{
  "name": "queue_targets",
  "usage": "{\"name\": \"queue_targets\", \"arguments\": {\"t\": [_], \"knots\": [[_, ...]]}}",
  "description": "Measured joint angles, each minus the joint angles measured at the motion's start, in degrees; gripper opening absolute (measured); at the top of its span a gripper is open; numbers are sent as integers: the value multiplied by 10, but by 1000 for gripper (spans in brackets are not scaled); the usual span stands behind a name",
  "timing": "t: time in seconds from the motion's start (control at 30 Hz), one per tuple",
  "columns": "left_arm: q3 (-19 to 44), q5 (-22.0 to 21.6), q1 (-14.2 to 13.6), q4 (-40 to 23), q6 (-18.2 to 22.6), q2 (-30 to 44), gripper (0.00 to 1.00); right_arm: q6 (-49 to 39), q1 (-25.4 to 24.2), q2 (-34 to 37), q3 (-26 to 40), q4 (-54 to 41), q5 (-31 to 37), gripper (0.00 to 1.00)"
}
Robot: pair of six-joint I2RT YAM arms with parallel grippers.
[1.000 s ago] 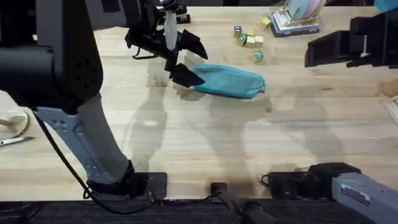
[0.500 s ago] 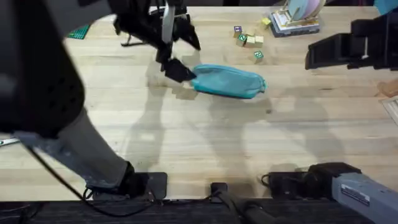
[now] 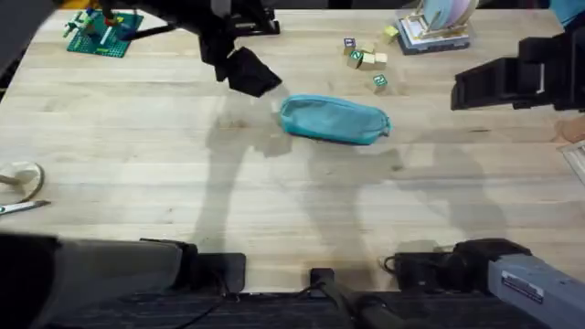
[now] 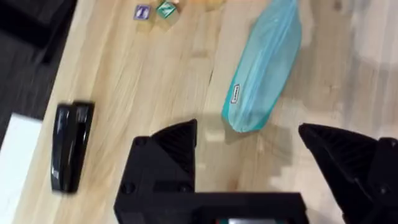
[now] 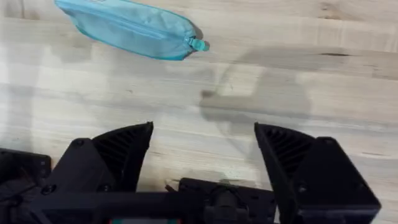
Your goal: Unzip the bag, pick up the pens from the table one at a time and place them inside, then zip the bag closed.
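Note:
The teal bag [image 3: 334,119] lies on its side in the middle of the light wooden table [image 3: 274,192], zipper shut, with the pull [image 5: 198,44] at its right end. My left gripper [image 3: 239,68] hovers open just beyond the bag's left end, up and to the left of it. In the left wrist view the bag [image 4: 264,68] runs away from the left gripper [image 4: 247,127]. My right gripper [image 3: 498,80] hangs open well to the right of the bag; its wrist view shows the bag [image 5: 130,28] beyond the right gripper [image 5: 204,127]. The pens are out of view.
A black stapler [image 4: 71,144] lies behind the bag near the table's far edge. Lettered blocks [image 3: 366,59] and a stack of books [image 3: 434,32] sit at the back right. A green brick plate [image 3: 101,32] is back left. Scissors [image 3: 18,207] lie at the left edge.
My left arm has swung back and to the left, drawing its gripper away from the bag's left end. The bag and the right arm have stayed put.

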Motion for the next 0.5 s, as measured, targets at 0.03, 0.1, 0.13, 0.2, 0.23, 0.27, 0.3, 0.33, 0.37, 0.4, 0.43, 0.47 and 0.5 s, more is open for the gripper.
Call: {"name": "queue_targets", "arguments": {"t": [0.03,0.1,0.13,0.2,0.23,0.27,0.3,0.33,0.37,0.4,0.43,0.47,0.5], "knots": [[0,-9,0,0,-19,-10,995,-1,0,0,0,0,0,998],[0,-26,0,0,-64,-30,995,-1,0,0,0,0,0,998],[0,-32,0,0,-84,-38,995,-1,0,0,0,0,0,998],[0,-47,0,-1,-130,-55,995,-1,0,0,0,0,0,998],[0,-55,0,-1,-153,-63,995,-1,0,0,0,0,0,998],[0,-61,0,-2,-175,-70,996,-1,0,0,0,0,0,998],[0,-67,0,-2,-196,-76,995,-1,0,0,0,0,0,998],[0,-73,0,-2,-218,-82,995,-1,0,0,0,0,0,998],[0,-77,0,-2,-239,-87,995,-1,0,0,0,0,0,998],[0,-82,0,-2,-258,-92,995,-1,0,0,0,0,0,998],[0,-86,0,-2,-276,-96,995,-1,0,0,0,0,0,998],[0,-88,0,-2,-295,-100,995,-1,0,0,0,0,0,998],[0,-91,0,-2,-311,-104,995,-1,0,0,0,0,0,998]]}}
